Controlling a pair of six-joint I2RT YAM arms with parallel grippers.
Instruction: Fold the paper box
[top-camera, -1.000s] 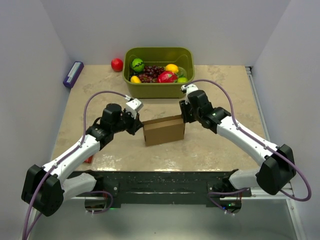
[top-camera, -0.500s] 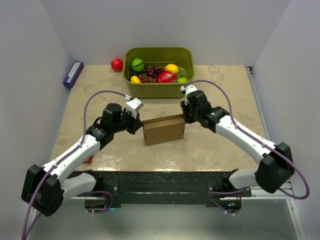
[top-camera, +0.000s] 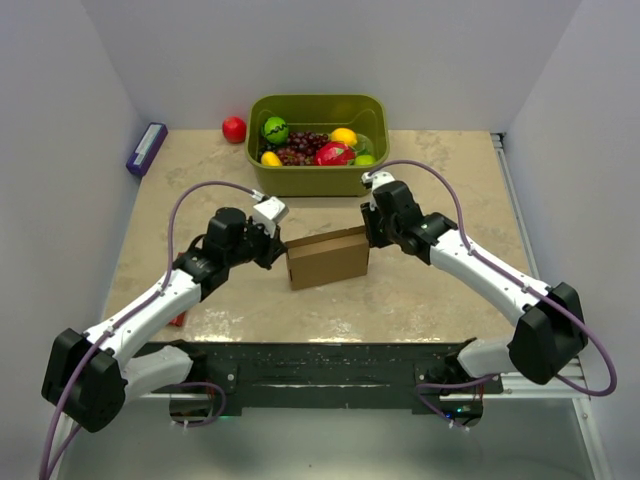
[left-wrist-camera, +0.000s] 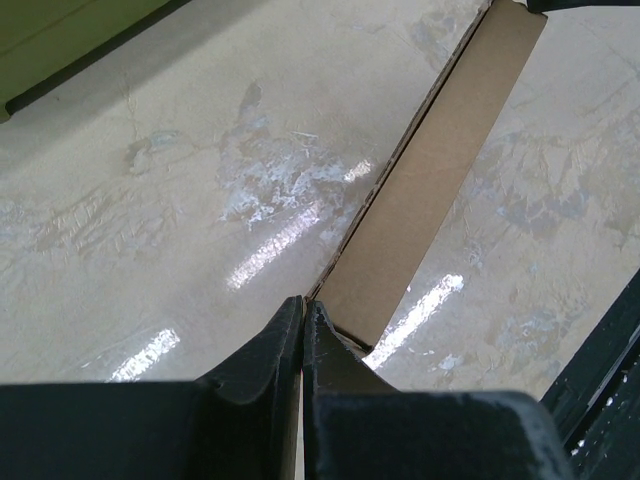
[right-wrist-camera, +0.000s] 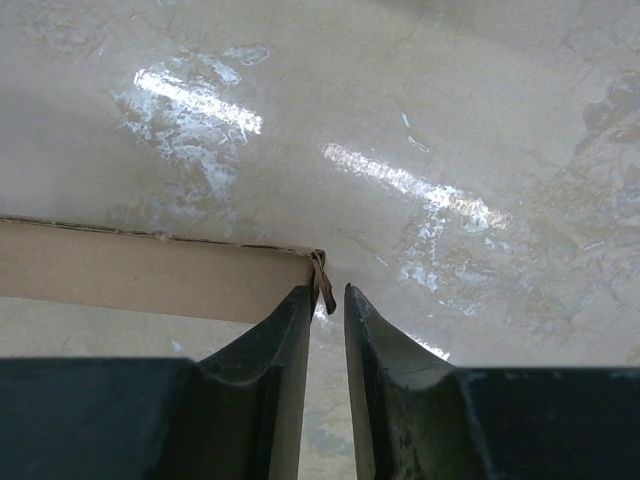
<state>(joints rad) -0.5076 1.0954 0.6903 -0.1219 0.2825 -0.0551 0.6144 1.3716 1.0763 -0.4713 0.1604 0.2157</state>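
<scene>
Centre of top view: brown paper box (top-camera: 328, 260) on the table (top-camera: 450, 170), partly formed, long side facing the lower edge of the frame, top still open. Just left of it, left hand (top-camera: 279, 248) at the box's left end; in the left wrist view, fingers (left-wrist-camera: 262, 355) pressed almost together on the thin cardboard edge, with the box running away toward the upper right. At the box's upper right corner, right hand (top-camera: 368, 233); in the right wrist view, fingers parted by a narrow gap, a small bent tab of the box corner in that gap against the left-side finger, not clamped as far as can be seen. Above the box, well apart: green tub (top-camera: 318, 183) with fruit. Left of the tub, a red ball (top-camera: 234, 129). Far upper left, a purple pack (top-camera: 146, 148) at the table edge.
</scene>
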